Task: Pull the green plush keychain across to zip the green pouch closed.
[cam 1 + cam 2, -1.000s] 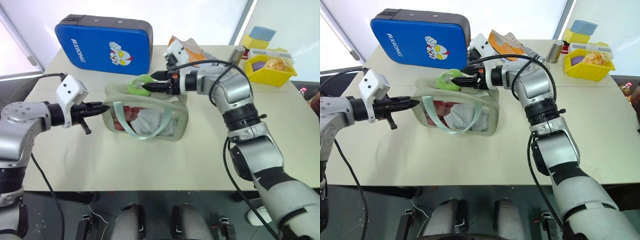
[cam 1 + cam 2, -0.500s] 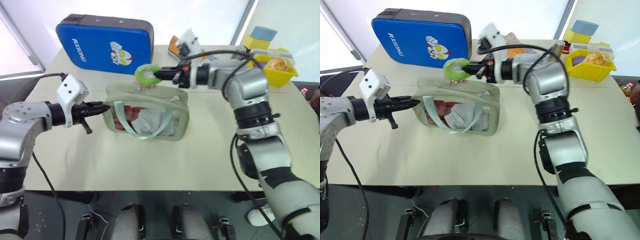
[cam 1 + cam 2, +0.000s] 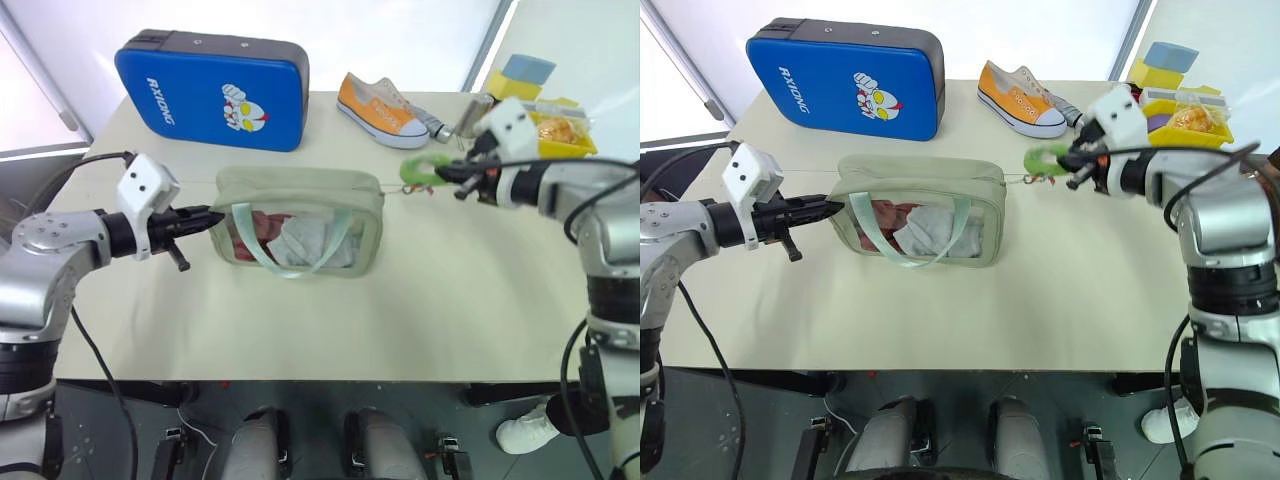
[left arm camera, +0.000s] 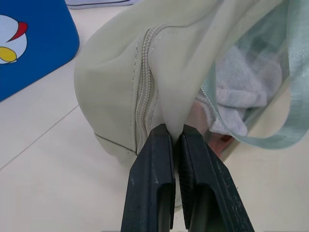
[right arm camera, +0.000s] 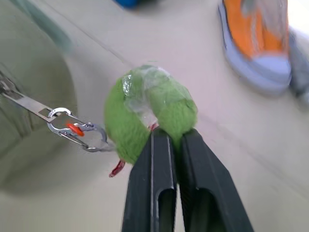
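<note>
**Inspector A:** Checking progress first. The right gripper (image 3: 452,176) is clamped shut on the green plush keychain (image 3: 420,169), which hangs in the air just past the right end of the green pouch (image 3: 300,215). A thin pull and small clip run taut from the keychain back to that end of the pouch. The left gripper (image 3: 213,214) is closed too, pinching the fabric at the pouch's left end, right beside the start of the zipper.

**Inspector B:** Is the zip shut, then?

**Inspector A:** By my reading, yes or very nearly. The top seam looks flat and closed along its length, and the pull sits at the far right end. I cannot see the last teeth clearly enough to confirm full travel. What remains, as I judge it, is to let go of the keychain and the pouch end.

**Inspector B:** Location of the pouch?

**Inspector A:** Mid-worktop (image 3: 300,330), standing on its long edge, clear window facing the robot, mint strap (image 3: 290,245) looped over the front.

**Inspector B:** Surroundings and obstructions?

**Inspector A:** A blue case (image 3: 212,88) stands behind the pouch, near but apart. An orange shoe (image 3: 380,108) lies behind and to the right, with a yellow bin (image 3: 1185,122) of items farther right. None lies on the line of pull. A silver canister is the nearest object to the right gripper, still apart from it.
</note>
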